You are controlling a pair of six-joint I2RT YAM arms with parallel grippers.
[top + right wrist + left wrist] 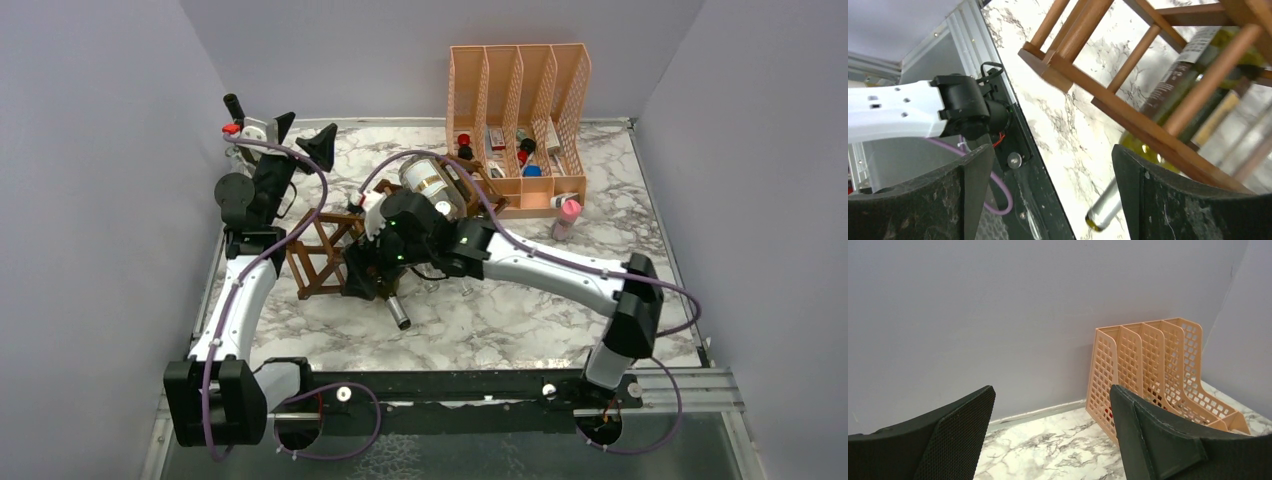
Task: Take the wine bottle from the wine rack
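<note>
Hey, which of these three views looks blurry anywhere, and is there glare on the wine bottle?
Right wrist view: the brown wooden lattice wine rack and green glass wine bottle turn soft toward the right edge; only a small sheen on the bottle's neck. Left wrist view: sharp, evenly lit, peach plastic mesh file organiser crisp. Top external view: even light, soft shadows.

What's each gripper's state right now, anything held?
Left gripper: open, holding nothing.
Right gripper: open, empty; the wine bottle lies in the wine rack ahead, ungripped.
</note>
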